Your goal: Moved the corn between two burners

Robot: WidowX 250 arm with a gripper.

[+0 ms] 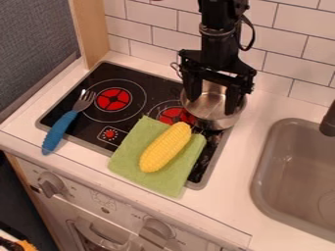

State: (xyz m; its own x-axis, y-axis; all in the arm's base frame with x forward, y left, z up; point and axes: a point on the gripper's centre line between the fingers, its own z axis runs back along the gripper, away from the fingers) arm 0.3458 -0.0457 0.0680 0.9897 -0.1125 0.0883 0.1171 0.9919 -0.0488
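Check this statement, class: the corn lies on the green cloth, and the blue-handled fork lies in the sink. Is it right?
The fork's place is wrong: the camera view shows the blue-handled fork across the edge of the stove. The corn does lie on the green cloth.

Black gripper (212, 105) is hanging over metal pot (208, 115), fingers standing apart. Corn (165, 148) is lying on green cloth (134, 147) covering part of stovetop (95, 128). Blue-handled fork (60, 128) is crossing stovetop's edge. Grey sink (298, 169) is sitting rightward.

Corn (165, 147): one piece
Fork (60, 126): one
Pot (210, 115): one
Cloth (130, 153): one
Sink (260, 169): one
Visible burners (113, 99): two pieces
Front knobs (50, 185): two
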